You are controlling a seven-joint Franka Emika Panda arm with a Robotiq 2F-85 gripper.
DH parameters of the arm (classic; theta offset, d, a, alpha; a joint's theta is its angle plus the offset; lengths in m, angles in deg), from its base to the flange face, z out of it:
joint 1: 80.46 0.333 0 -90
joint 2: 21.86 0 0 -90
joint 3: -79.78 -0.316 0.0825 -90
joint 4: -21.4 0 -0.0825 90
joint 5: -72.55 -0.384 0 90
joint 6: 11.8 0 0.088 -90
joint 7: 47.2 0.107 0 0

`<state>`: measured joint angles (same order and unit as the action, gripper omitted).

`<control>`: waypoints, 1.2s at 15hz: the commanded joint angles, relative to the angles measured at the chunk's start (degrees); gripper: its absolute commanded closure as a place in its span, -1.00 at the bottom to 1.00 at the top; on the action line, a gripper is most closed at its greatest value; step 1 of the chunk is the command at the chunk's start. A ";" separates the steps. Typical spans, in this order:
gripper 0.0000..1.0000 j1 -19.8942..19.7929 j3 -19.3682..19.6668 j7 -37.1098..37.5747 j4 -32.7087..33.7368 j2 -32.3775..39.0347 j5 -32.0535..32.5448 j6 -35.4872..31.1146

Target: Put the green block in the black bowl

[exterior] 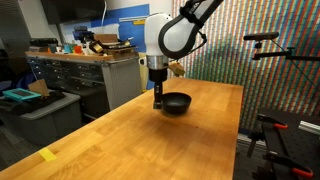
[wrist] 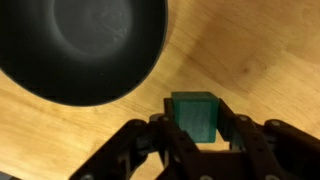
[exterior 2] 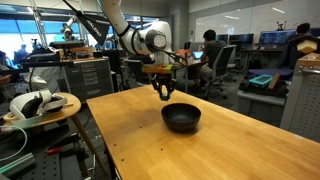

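Clamping the green block (wrist: 195, 115) between its fingers (wrist: 232, 130), the tool (exterior: 158, 100) stands low over the wooden bench (exterior: 150, 135). The black bowl (wrist: 75, 45) lies just ahead of the tool and off to one side, its rim close to the block but apart from it.

We see a pale wooden counter (exterior: 150, 140) built of glued strips, smooth with a soft satin sheen. The round black bowl (wrist: 80, 45) is smooth and faintly glossy inside; we cannot tell its material. The small green block (wrist: 195, 112) is matt and plain-sided. The black claw (wrist: 197, 130) looks like matt plastic, and the arm's white shell (exterior: 157, 35) is glossy.
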<state>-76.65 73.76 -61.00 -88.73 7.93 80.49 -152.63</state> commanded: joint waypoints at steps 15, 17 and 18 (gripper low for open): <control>0.65 0.16 12.39 23.55 3.22 2.81 1.80 0.29; 0.65 0.07 12.42 23.73 4.09 4.46 1.39 1.14; 0.65 0.06 12.36 23.74 4.49 5.27 1.23 1.36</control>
<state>-76.81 85.79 -39.01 -87.57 10.33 81.36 -152.91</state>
